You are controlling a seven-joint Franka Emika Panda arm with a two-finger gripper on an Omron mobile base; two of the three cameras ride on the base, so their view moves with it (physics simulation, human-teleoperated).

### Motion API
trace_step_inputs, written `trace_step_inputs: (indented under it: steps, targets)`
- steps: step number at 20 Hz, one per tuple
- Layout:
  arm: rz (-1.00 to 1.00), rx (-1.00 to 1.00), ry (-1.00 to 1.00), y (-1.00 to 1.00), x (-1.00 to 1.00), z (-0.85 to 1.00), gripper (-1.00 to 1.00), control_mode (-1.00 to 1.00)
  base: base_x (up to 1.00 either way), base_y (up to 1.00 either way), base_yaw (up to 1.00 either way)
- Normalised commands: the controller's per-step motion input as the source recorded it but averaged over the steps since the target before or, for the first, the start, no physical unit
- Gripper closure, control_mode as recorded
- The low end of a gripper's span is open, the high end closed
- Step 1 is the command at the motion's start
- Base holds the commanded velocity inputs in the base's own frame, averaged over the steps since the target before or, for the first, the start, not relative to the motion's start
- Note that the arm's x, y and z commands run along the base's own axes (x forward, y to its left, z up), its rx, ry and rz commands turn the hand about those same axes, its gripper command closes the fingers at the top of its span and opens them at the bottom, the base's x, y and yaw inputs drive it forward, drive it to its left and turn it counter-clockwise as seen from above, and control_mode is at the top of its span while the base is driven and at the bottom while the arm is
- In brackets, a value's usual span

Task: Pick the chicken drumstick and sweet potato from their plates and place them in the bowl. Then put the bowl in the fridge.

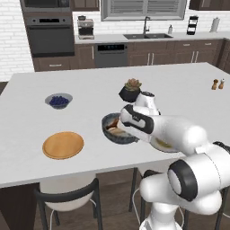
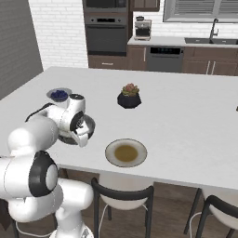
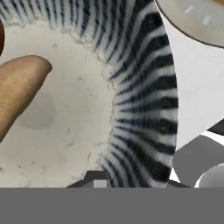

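White table [image 1: 188,90] spreads across your kitchen island, with dark cabinets, a wall oven [image 1: 50,33] and a sink behind it. Working left to right in the left base view, you have a small pale bowl of berries [image 1: 58,100], then nearer you the orange wooden plate [image 1: 63,145], lying bare. Next comes the dark bowl [image 1: 113,131], with the arm's hand [image 1: 134,119] low over its right side and covering part of it. Just behind it stands a small potted succulent [image 1: 130,90]. Right of the bowl, the grey plate [image 1: 162,144] peeks out from under the arm; in the right base view the same plate [image 2: 126,153] sits near the table's front edge and nothing lies on its brownish centre. Far right you can see two small shakers [image 1: 218,84].

Inside the bowl [image 3: 144,87], the hand view gives you the pale floor and striped inner wall. The sweet potato [image 3: 17,87] lies on that floor, its long axis running from the lower left up to a rounded end at the upper right. A sliver of reddish-brown drumstick [image 3: 1,41] shows at the left edge above it; you cannot tell which way it points.

You cannot tell how far apart the fingers are, but they hold the dark bowl by its rim.
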Motion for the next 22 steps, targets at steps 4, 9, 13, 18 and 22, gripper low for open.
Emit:
trace_step_inputs:
  steps: [4, 9, 13, 18, 22]
  targets:
    - [0.01, -0.05, 0.00, 0.00, -0.97, 0.79, 1.00, -1.00, 0.00, 0.00, 0.00]
    - [0.00, -0.09, 0.01, 0.00, -1.00, 0.77, 1.00, -1.00, 0.00, 0.00, 0.00]
    - [0.00, -0.12, 0.15, -0.09, -0.76, 0.09, 1.00, -1.00, 0.00, 0.00, 0.00]
    - [0.00, 0.00, 0.00, 0.00, 0.00, 0.00, 1.00, -1.00, 0.00, 0.00, 0.00]
    - [0.00, 0.00, 0.00, 0.00, -0.10, 0.00, 1.00, 1.00, -0.75, -0.02, 0.00]
